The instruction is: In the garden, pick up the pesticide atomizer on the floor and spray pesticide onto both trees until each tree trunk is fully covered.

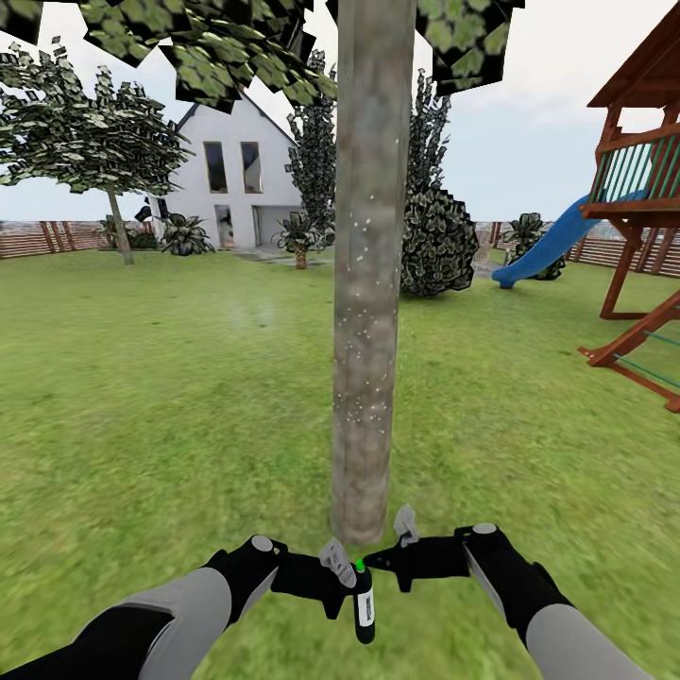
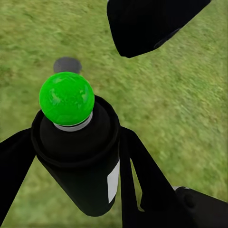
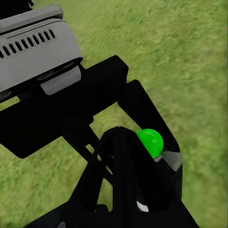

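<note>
Two claws meet at the pesticide atomizer [image 1: 365, 604]: the left claw [image 1: 342, 584] pinches its dark body, the right claw [image 1: 373, 559] holds its fingertip near the green cap; whether spread, I cannot tell. Just ahead, the tree trunk [image 1: 368, 283] carries scattered white specks, so coverage looks partial; the far tree [image 1: 113, 151] remains. The left wrist view also shows the label.

Both forearms wear smooth light-grey shells that end in glossy black wrist housings. A small grey round cap sits on each wrist. The right wrist view shows a grey block with a row of vent slots.
</note>
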